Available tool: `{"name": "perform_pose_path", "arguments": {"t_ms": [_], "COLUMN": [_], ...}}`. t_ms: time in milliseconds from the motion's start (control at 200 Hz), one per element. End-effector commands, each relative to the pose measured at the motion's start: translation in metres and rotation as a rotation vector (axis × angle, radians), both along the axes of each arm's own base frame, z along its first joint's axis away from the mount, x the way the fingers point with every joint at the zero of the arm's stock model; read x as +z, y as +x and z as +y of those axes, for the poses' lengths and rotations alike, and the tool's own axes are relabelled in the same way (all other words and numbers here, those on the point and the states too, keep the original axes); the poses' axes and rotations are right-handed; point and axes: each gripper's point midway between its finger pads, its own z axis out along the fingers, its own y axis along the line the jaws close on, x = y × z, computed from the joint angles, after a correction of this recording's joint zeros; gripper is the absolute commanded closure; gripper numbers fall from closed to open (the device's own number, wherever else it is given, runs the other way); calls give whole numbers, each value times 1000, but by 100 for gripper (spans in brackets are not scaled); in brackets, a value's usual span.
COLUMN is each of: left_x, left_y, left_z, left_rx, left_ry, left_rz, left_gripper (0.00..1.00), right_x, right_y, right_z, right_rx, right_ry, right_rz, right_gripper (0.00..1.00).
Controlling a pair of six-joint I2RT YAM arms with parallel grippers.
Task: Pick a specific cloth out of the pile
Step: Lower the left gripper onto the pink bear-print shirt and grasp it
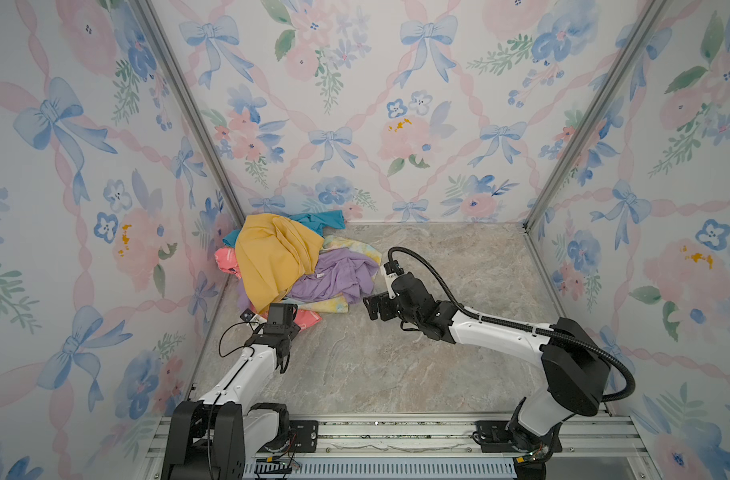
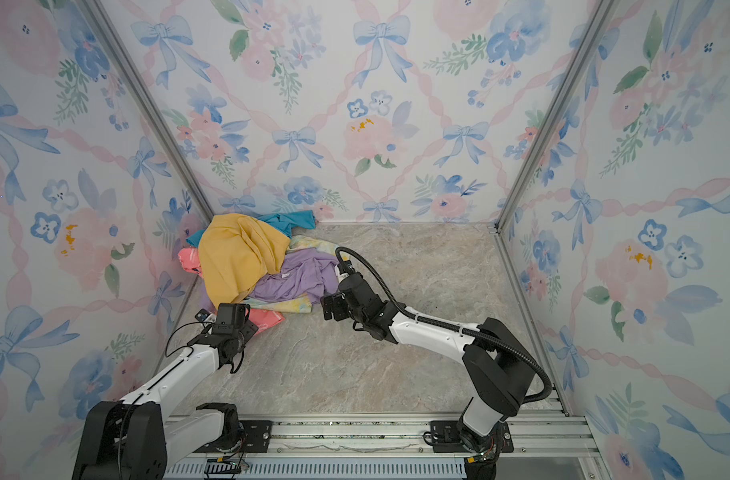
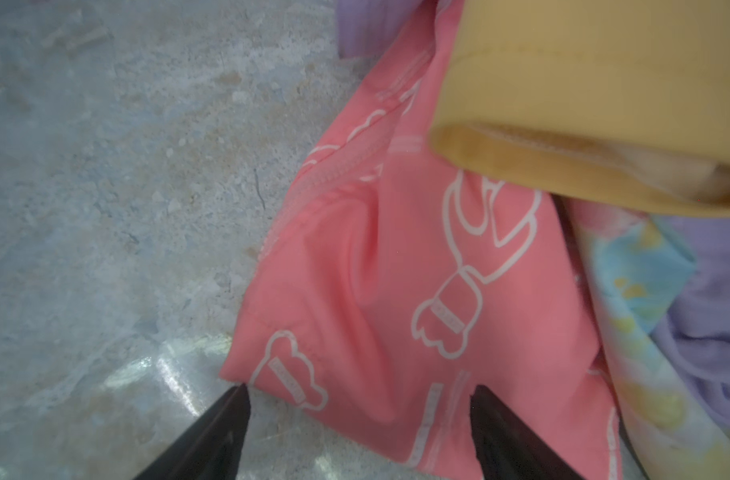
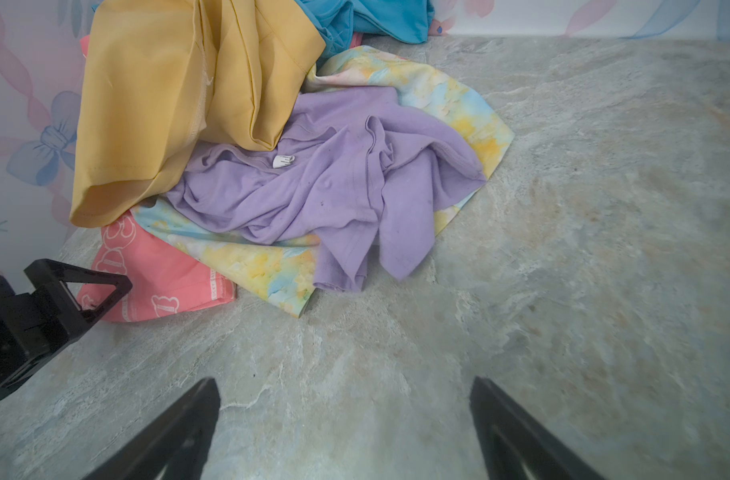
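Cloth location: the cloth (image 3: 376, 270) lies at the near left edge of the pile (image 1: 297, 266). One coral flap spreads flat on the table (image 1: 396, 353), and a second patch shows by the left wall.
Cover: the mustard cloth (image 3: 583, 104) lies over its upper part and the tie-dye cloth (image 4: 251, 266) overlaps one side. The lilac garment (image 4: 334, 187) sits higher up the heap.
Left claw: the left claw (image 3: 359, 399) has its jaws apart, with the flap's hem corner between the tips. The wrist view is blurred there, so I cannot tell whether the tips touch the fabric.
Right claw: the right claw (image 4: 344, 395) has its jaws apart over bare table, just short of the pile and holding nothing.
Handling, judged: thin, light and limp, probably a slick woven shell. It should fold under a pinch and slide out, but the buried part may drag the mustard and tie-dye pieces with it.
Stiffer part: a zip line (image 3: 334, 174) runs along one edge.
Where to hold: the free hem corner on the table, pinched through both layers and well clear of the mustard hem.
Risk: a shallow pinch could slip off.
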Motion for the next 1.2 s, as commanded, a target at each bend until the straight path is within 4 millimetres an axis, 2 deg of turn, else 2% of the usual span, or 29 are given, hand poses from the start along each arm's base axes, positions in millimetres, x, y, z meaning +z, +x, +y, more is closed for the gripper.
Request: {"name": "perform_pose_path", "arguments": {"t_ms": [0,225,310,440,560,830,975,995,1015,1195], "left_x": [-4,5,7,10,34,123,186,189,210,296], "left_y": [0,12,17,25,36,53,64,65,68,72], "left_z": [10,15,16,15,10,4,-5,-6,-7,-11], "left_rx": [79,106,104,72,25,-70,-125,-133,-140,-189], "left_ry": [6,23,21,1,-4,37,18,19,24,73], "left_rz": [-58,-159,-177,-185,-256,-422,-557,-562,-601,-756], "left_gripper": [17,27,49,100,100,100,100,100,100,100], "right_x": [5,1,1,2,7,20,30,33,35,58], "right_y": [11,14,15,16,16,17,20,21,21,26], "right_z": [-4,-11,-12,-18,-24,-35,-38,-38,-39,-42], "right_rx": [-8,-19,-25,-41,-53,-86,-95,-97,-97,-99], "right_ry": [8,5,6,-4,-15,-25,-36,-36,-36,-27], "right_rz": [-15,-9,-9,-13,-22,-53,-72,-77,-82,-126], "right_gripper": [3,3,3,3,3,3,3,3,3,3]}}
